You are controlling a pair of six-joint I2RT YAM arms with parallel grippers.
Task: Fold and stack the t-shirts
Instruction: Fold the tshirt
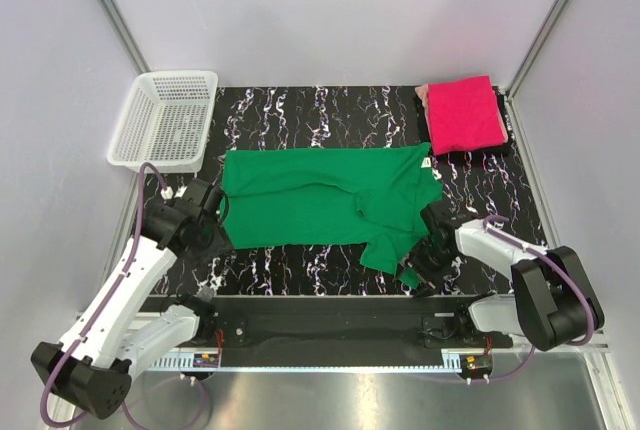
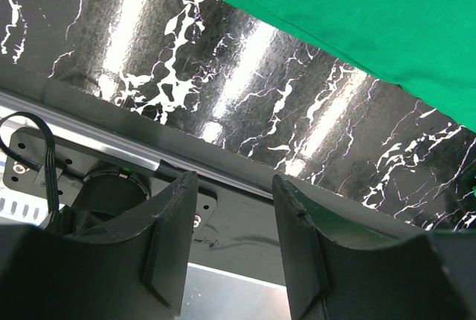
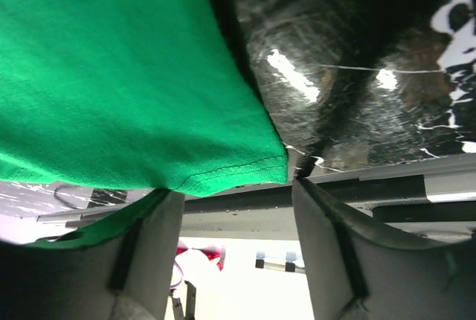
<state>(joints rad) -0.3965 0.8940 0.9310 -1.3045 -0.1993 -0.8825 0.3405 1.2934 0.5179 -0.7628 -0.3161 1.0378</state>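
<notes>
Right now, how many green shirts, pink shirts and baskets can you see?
Green shirt: 1
Pink shirt: 1
Basket: 1
Total: 3

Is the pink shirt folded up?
Yes, folded: the pink shirt lies as a small neat rectangle in the far right corner.

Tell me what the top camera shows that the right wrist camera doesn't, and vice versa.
Only the top view: the folded pink t-shirt at the far right corner, the white basket at far left, and the left gripper beside the left edge of the green t-shirt. Only the right wrist: the shirt's hemmed corner close up, just above the open right gripper. Both: green cloth on the black marbled table.
</notes>
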